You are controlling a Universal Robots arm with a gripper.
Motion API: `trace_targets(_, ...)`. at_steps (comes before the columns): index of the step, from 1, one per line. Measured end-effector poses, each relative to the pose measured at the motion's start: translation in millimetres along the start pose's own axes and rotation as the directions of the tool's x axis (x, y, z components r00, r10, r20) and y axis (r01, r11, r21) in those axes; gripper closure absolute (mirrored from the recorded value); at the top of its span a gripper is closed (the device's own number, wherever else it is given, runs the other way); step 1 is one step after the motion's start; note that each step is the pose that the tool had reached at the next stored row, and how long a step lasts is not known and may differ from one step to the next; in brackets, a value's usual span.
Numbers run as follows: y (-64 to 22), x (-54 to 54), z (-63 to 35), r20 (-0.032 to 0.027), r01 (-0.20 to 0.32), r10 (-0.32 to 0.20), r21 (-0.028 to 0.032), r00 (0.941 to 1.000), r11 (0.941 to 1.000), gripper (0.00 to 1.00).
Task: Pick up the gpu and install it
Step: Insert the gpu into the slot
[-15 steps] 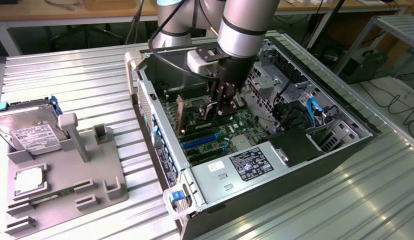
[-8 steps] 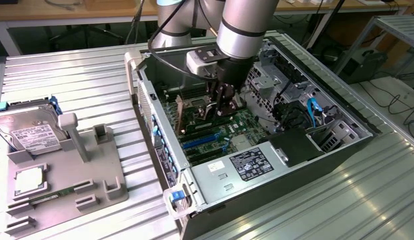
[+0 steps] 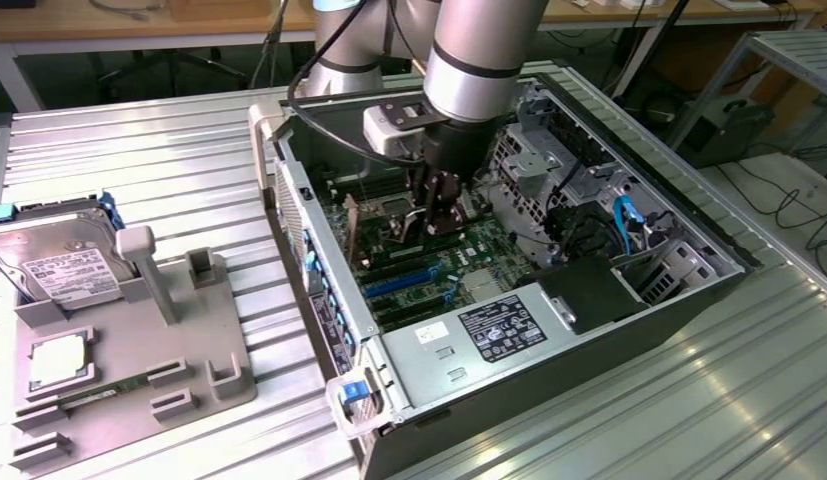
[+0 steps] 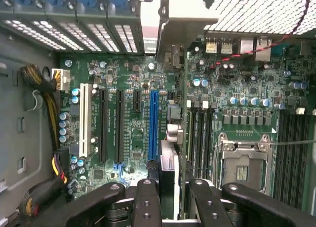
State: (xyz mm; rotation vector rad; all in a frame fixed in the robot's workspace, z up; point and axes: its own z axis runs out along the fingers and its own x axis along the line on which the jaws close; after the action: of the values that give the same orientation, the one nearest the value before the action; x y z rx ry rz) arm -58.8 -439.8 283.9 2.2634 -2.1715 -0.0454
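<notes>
My gripper (image 3: 436,215) reaches down inside the open computer case (image 3: 680,215), shut on the gpu (image 3: 400,225). In the wrist view the gpu (image 4: 169,172) is edge-on between the two black fingers (image 4: 148,202). It runs away from my gripper (image 4: 173,205) to its pale metal bracket (image 4: 173,24) at the case's rear wall. The card hangs upright over the green motherboard (image 4: 133,89), just beside the long blue slot (image 4: 153,123) and next to the memory slots (image 4: 200,133). Whether its lower edge touches a slot cannot be told.
A grey fixture plate (image 3: 133,370) on the exterior view's left carries a hard drive (image 3: 53,265), a processor chip (image 3: 60,360) and a memory stick (image 3: 106,395). The power supply (image 3: 493,330), the drive cages (image 3: 573,170) and the cable bundles (image 4: 49,103) crowd the case. The processor socket (image 4: 244,163) is bare.
</notes>
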Motion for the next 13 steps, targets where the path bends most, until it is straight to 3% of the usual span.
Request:
trace_targets(9, 1.8, 0.1, 11.5, -0.0011, 0.000, 0.000, 0.0020, 1.0000, 1.0000, 0.72)
trace_targets(10, 2.0, 0.1, 12.2, -0.0015, 0.000, 0.001, 0.0046, 1.0000, 1.0000, 0.72)
trace_targets(11, 2.5, 0.1, 12.7, -0.0022, 0.000, 0.000, 0.0190, 1.0000, 0.9998, 0.72)
trace_targets(12, 3.1, 0.1, 13.4, -0.0030, 0.000, 0.000, 0.0376, 1.0000, 0.9993, 0.72)
trace_targets(13, 5.2, 0.0, 17.2, -0.0028, 0.000, 0.000, 0.0450, 1.0000, 0.9990, 0.72)
